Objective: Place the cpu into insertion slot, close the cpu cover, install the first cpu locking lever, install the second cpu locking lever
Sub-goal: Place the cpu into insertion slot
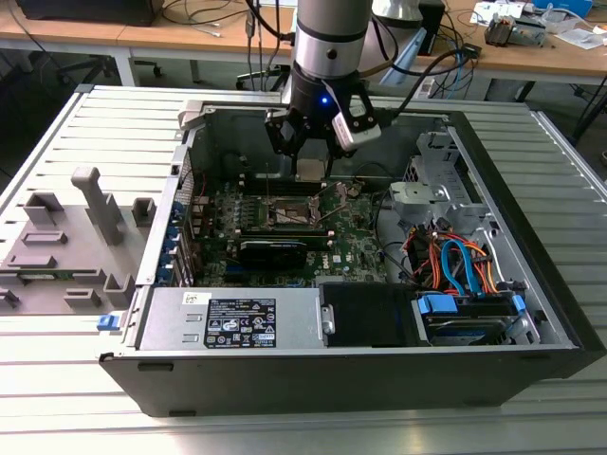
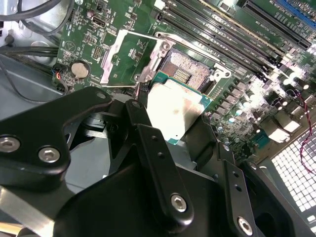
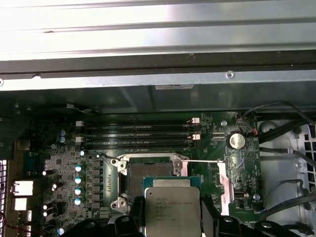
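Ribbed grey metal table (image 1: pixel 76 398) carries an open black computer case (image 1: pixel 285 379). Inside it, the black gripper (image 1: pixel 311 163) is clamped on the small square silvery-topped cpu (image 2: pixel 175 111). The chip hangs close over the dark-centred, silver-rimmed insertion slot (image 2: pixel 186 69), apparently not yet seated. Beside the slot, the thin silvery windowed cpu cover (image 2: pixel 123 54) is flipped open.
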Robot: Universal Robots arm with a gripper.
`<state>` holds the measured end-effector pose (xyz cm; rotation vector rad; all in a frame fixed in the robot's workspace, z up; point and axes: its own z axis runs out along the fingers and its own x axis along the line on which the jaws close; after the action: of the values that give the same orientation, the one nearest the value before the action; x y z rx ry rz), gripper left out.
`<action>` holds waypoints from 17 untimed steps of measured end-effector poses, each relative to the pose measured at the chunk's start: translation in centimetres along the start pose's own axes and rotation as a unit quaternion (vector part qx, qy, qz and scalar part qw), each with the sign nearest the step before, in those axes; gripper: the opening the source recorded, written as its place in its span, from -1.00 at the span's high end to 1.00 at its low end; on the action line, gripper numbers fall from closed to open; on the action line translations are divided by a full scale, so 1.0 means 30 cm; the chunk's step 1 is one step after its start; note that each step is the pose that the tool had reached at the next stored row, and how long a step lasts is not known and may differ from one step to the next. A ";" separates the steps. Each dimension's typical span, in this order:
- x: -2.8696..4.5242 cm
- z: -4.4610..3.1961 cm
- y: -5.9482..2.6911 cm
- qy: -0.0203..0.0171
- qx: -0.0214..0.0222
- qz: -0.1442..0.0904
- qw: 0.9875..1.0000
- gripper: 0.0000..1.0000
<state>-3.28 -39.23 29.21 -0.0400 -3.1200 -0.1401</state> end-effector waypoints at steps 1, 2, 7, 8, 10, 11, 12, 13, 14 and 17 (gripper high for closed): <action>0.000 0.000 -0.001 0.000 0.000 0.000 1.000 -0.09; 0.000 0.001 -0.001 0.000 0.000 0.000 1.000 -0.09; 0.000 0.003 -0.004 0.000 0.000 0.000 1.000 -0.09; 0.000 0.003 -0.004 0.000 0.000 0.000 1.000 -0.09; 0.000 0.004 -0.005 0.000 0.000 0.000 1.000 -0.09; 0.000 0.004 -0.006 0.000 0.000 0.000 1.000 -0.09; 0.000 0.005 -0.007 0.000 0.000 0.000 1.000 -0.09; 0.000 0.005 -0.007 0.000 0.000 0.000 1.000 -0.09; 0.000 0.005 -0.008 0.000 0.000 0.000 1.000 -0.09; 0.000 0.006 -0.009 0.000 0.000 0.000 1.000 -0.09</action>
<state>-3.30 -39.49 28.99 -0.0400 -3.1200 -0.1400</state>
